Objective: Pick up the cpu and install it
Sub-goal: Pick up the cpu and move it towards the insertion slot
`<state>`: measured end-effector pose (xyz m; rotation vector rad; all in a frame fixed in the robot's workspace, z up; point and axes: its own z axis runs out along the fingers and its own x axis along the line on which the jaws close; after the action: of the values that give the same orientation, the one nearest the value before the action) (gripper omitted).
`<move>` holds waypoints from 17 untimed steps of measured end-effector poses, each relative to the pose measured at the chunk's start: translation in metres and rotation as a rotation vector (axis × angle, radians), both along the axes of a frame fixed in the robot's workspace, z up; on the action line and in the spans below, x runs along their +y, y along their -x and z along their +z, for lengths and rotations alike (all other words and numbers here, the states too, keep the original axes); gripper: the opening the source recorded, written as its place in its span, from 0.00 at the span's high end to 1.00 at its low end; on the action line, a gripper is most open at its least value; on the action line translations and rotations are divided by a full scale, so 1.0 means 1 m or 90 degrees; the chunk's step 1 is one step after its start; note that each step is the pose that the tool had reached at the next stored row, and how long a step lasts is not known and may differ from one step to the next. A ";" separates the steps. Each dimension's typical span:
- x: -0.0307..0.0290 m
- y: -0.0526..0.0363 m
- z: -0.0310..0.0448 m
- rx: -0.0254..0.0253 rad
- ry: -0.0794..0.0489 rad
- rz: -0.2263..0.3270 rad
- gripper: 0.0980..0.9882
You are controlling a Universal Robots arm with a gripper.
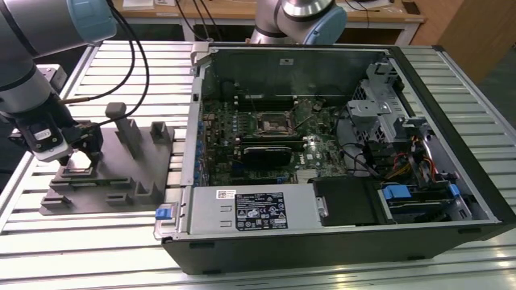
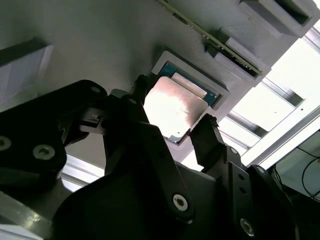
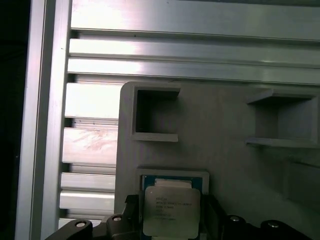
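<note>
At the exterior view's left, the gripper [image 1: 81, 162] hung low over the grey fixture [image 1: 121, 181] on the tabletop [image 1: 81, 254]. In the second wrist view its fingers [image 2: 207, 137] stood apart, one on each side of the cpu [image 2: 175, 107]. The cpu lay flat in a corner pocket, metal top up, square, its edges parallel to the pocket's. Well to the right stood the open computer case [image 1: 322, 251] with its socket [image 1: 274, 125].

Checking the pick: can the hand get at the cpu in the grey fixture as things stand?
Probably yes. The hand is at the grey fixture, right over the cpu in its open-topped recess, and nothing lies between them.
</note>
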<state>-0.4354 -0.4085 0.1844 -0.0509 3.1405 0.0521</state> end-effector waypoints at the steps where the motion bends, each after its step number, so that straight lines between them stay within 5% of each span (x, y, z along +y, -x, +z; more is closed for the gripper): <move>1: 0.0000 0.0000 0.0000 0.0000 0.000 0.000 0.40; 11: -0.0001 0.0018 0.0001 0.0001 0.000 0.000 0.40; 17: -0.0001 0.0018 0.0001 0.0001 0.000 0.000 0.50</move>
<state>-0.4372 -0.4086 0.1845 -0.0509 3.1407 0.0520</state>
